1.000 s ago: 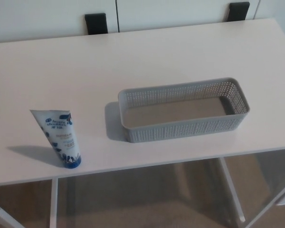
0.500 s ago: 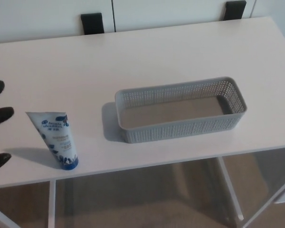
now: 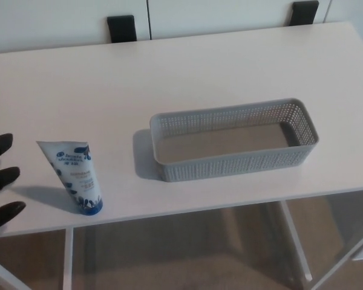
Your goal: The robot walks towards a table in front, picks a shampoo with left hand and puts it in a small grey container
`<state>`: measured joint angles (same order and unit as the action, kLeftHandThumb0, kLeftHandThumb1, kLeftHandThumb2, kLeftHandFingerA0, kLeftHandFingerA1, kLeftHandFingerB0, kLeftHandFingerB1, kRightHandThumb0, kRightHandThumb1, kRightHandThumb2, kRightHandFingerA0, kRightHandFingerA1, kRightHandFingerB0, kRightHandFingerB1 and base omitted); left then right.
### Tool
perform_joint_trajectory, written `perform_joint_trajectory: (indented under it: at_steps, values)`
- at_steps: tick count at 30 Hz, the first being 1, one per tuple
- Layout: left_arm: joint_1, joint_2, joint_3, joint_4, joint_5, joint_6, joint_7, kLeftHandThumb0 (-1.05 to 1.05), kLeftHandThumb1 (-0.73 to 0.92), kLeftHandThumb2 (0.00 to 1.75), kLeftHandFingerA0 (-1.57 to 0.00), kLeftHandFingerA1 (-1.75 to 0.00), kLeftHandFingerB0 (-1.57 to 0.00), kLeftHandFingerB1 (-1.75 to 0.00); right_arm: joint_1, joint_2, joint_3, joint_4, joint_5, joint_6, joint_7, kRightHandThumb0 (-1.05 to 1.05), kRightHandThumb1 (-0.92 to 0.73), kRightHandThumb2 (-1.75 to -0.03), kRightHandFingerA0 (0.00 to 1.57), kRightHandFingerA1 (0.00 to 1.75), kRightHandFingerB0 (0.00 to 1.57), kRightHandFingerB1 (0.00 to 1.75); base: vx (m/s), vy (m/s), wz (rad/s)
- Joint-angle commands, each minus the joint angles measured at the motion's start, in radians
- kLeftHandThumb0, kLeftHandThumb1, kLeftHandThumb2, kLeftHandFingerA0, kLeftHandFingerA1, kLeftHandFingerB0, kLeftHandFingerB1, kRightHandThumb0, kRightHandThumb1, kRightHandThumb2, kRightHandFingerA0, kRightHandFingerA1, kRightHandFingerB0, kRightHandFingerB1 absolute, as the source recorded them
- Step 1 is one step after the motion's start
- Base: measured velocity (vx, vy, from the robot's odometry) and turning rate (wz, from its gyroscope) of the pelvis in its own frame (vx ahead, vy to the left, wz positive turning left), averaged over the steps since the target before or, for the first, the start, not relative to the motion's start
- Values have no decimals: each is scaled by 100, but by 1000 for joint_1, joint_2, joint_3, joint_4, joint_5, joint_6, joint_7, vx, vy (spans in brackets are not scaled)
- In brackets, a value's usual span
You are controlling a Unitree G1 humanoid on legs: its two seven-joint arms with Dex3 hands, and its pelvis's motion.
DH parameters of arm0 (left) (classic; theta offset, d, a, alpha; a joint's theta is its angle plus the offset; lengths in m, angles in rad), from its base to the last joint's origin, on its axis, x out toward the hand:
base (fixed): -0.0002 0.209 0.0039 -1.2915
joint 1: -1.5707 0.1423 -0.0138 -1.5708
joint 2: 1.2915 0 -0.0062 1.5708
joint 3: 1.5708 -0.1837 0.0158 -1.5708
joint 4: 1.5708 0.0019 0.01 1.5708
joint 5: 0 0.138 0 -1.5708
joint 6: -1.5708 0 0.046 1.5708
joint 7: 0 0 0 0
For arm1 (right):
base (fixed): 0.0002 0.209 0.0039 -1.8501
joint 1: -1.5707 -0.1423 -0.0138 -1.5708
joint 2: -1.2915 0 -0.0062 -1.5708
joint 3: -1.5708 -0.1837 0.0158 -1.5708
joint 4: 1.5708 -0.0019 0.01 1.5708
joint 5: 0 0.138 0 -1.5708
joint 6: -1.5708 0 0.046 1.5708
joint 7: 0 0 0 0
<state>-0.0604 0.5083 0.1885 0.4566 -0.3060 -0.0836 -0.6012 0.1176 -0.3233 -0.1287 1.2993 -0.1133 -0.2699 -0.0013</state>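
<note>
Seemingly reaching, the empty, spread-open left hand sits beside the shampoo near the surface's front-left corner and must next close around it.

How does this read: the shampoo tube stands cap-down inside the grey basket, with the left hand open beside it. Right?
Not quite. In the head view the shampoo tube stands cap-down on the table, left of the grey basket, not inside it. The left hand is open beside it.
</note>
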Motion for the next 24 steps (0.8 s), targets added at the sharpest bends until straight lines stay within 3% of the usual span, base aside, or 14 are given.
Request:
perform_joint_trajectory:
  at_steps: [1,8,9,15,18,19,24]
  values:
    - [-45,-2,-12,64,58,-50,8,-67,41,72,0,-42,0,-19,-11,-21,-8,4,12,1,4,-29,-67,-59,76,48,59,42,0,0,0]
    - [-18,-20,-36,30,75,-74,-2,-58,36,74,0,-52,0,-33,1,-15,-17,4,18,10,3,-29,-67,-59,76,47,58,42,0,0,0]
    - [-17,-23,-37,24,73,-71,-6,-55,48,55,0,-58,0,-37,1,-15,-18,5,19,10,5,-29,-67,-59,75,47,58,42,0,0,0]
    - [0,-47,-36,-34,57,-59,-17,-50,47,54,0,-67,0,-49,-1,-14,-23,6,23,1,10,-30,-66,-59,78,49,59,42,0,0,0]
    - [12,-49,-37,-61,59,-46,-18,-54,48,55,0,-67,0,-52,1,-13,-24,6,21,2,10,-32,-67,-59,78,48,59,42,0,0,0]
    - [19,-50,-42,-73,63,-45,-20,-58,36,73,-2,-60,0,-43,4,-12,-26,0,25,4,12,-29,-67,-60,75,48,57,42,0,0,0]
    - [32,-60,-44,-109,56,-20,-16,-55,35,72,-3,-61,0,-45,5,-14,-21,-2,18,-2,14,-27,-67,-59,75,48,57,42,0,0,0]
